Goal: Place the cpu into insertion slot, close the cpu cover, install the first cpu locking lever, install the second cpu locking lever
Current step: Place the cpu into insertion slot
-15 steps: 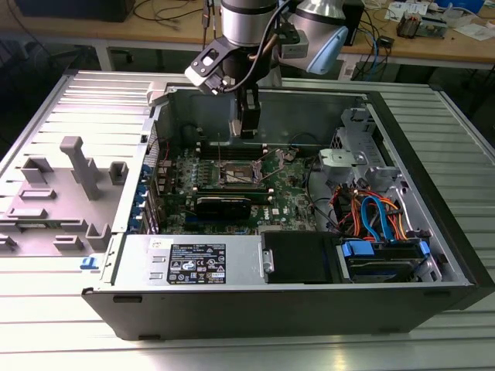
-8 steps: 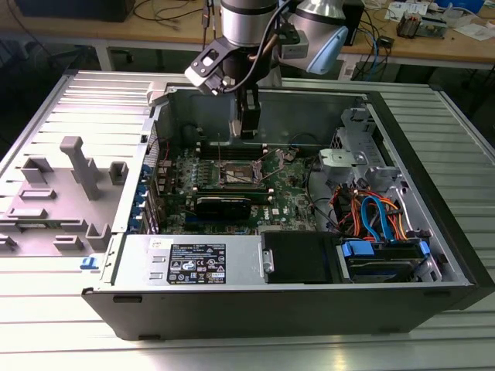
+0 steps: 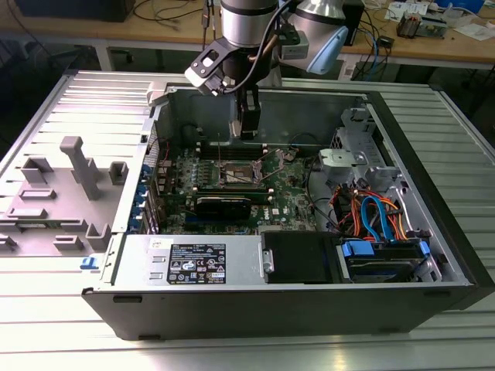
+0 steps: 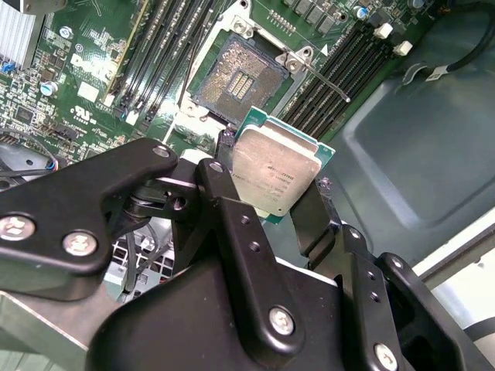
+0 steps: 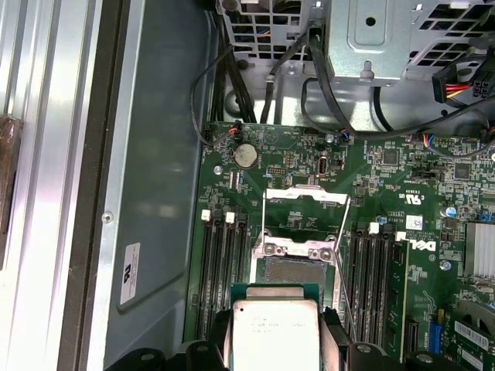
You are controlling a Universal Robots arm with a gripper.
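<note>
Ribbed metal surface (image 3: 62, 340) is carrying an open computer case (image 3: 271, 309); the pincer (image 3: 247, 131) is hanging over the green board inside, clamping the cpu (image 4: 272, 171) by two opposite edges; the cpu is hovering near the bare insertion slot (image 4: 240, 77); the cpu cover (image 5: 308, 197) is standing open.

Some print is not legible: white stickers (image 3: 195, 264) on the grey metal power-supply box (image 3: 138, 259), faint etching on the silver-grey square cpu (image 4: 272, 174).
</note>
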